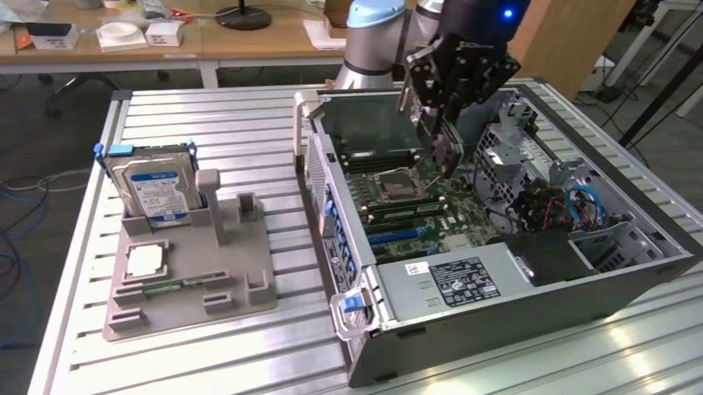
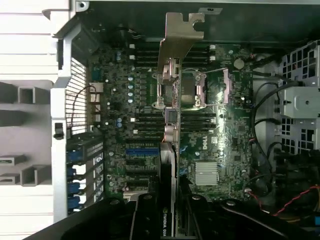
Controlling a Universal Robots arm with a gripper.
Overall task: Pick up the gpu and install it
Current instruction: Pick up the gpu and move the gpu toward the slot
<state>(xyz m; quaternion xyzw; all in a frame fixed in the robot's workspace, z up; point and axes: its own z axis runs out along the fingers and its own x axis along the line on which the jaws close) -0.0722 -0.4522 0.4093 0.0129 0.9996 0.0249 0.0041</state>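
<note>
Holding the gpu [image 1: 445,156] edge-down over the open computer case [image 1: 528,296]

I have the card in the gripper [image 1: 437,123] right now. The jaws are drawn in narrow, pinching its two flat faces. It hangs above the motherboard [image 2: 120,125], inside the case walls, and as far as I can tell it touches no slot. In the wrist view I'm looking straight along its thin edge. The silver end bracket [image 2: 177,37] leads out in front, and the board runs back between the jaws.

My read on handling is that it's light and stiff, but fragile. Bare circuitry on one face and a contact edge along the bottom want no squeezing and no side knocks. I judge the flat faces near the top edge the right place to hold it, since that keeps the contact edge and bracket free. The faces look smooth, so a twist could let it slip.

As for pose, the arm comes in from the far side of the surface [image 1: 220,123], with the wrist pointing steeply down into the case. In the exterior view the card hangs just to the right of the CPU socket [image 1: 393,183]. The hard drive [image 1: 154,189] stands upright in the grey holder [image 1: 220,271], well apart on the exterior view's left.
</note>
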